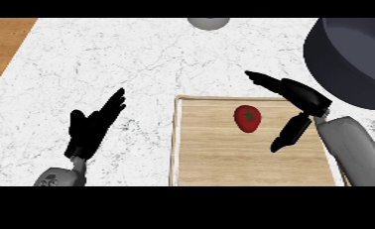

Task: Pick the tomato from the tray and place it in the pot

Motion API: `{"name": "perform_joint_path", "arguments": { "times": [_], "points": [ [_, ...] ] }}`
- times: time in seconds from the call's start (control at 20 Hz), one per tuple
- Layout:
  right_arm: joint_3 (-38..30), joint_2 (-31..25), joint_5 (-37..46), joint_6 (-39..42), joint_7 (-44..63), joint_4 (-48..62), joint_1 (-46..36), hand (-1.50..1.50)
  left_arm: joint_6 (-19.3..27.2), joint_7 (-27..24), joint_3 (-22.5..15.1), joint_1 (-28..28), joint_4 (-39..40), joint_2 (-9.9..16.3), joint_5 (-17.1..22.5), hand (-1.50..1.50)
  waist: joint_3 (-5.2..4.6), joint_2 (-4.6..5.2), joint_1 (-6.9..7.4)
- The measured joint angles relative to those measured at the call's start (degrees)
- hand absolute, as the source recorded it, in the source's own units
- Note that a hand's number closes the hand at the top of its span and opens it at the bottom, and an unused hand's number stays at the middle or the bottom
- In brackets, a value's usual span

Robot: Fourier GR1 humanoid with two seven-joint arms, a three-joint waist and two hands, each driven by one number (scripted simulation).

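The tomato (247, 118) lies on the far part of the wooden tray (212, 158), about midway across, with its green stalk end facing up. The right robot hand (304, 105) is spread round it without touching: fingers reach out just beyond the tomato, the thumb hangs to its right, and a gap shows on both sides. So the step in hand looks like the approach to the grasp, with the pick not yet made. The next move calls for bringing the hand down over the tomato and curling fingers and thumb onto it, then lifting and carrying it right and far to the pot (344, 62), whose dark wall rises just beyond the tray's far right corner. That wall would have to be cleared. The left robot hand (92, 129) rests released over the counter (110, 54), left of the tray. A grey round thing (209, 22) sits at the far edge, well apart.
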Motion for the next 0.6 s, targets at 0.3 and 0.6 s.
{"name": "perform_joint_path", "arguments": {
  "times": [0.3, 0.6],
  "points": [
    [-2.2, 4.5, -2.4, 2.6, -1.1, 3.6, 1.2, -1.50, -0.2, 0.0, 0.3, -0.3, 0.7, -1.3, -1.3, 0.00, 0.02, -0.03, -0.05],
    [-4.1, 7.9, -1.1, 4.0, -2.8, 9.2, 1.3, -1.50, -1.2, -0.4, 1.1, 1.1, -0.7, -2.0, -2.5, 0.00, 0.02, -0.06, 0.02]
  ]
}}
